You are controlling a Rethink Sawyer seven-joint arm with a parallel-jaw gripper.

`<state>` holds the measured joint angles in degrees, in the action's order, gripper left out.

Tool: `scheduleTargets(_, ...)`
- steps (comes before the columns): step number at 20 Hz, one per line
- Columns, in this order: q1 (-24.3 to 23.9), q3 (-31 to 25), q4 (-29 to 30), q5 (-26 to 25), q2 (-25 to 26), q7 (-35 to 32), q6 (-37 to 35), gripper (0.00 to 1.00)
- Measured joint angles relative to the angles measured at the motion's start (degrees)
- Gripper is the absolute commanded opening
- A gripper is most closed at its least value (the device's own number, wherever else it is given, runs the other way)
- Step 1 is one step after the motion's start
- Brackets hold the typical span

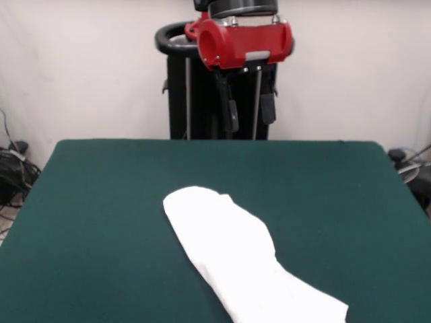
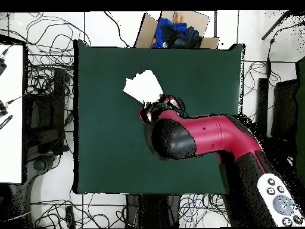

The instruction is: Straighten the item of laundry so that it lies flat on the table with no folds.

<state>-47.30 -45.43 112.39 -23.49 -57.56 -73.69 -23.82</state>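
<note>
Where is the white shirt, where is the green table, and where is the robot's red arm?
White shirt [image 1: 236, 259]: front view, middle of the crumpled cloth.
Green table [image 1: 101, 202]: front view, bare top beside the shirt.
Red arm [image 2: 205, 136]: overhead view, the red upper casing.

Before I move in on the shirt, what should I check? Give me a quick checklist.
1. Flatness of the item of laundry: not ok, bunched into a narrow strip, plain white side up.
2. Empty tool: ok, open, high above the table.
3. Laundry inside the table's edges: ok in the overhead view, though the arm hides part.
4. Sleeve or hem to grasp: cannot tell.
</note>
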Motion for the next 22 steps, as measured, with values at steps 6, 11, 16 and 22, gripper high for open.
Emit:
scheduleTargets(6, 0.0, 0.0, 0.0, 1.2, 0.0, 0.0, 0.0, 1.0)
scheduleTargets(11, 0.1, 0.1, 0.2, 2.8, -0.8, 0.0, 0.1, 1.0)
scheduleTargets(16, 0.6, 0.6, 0.4, 6.2, -2.5, 0.0, 2.0, 1.0)
scheduleTargets(22, 2.8, 2.9, 0.4, 10.6, -4.0, -0.5, 6.3, 1.0)
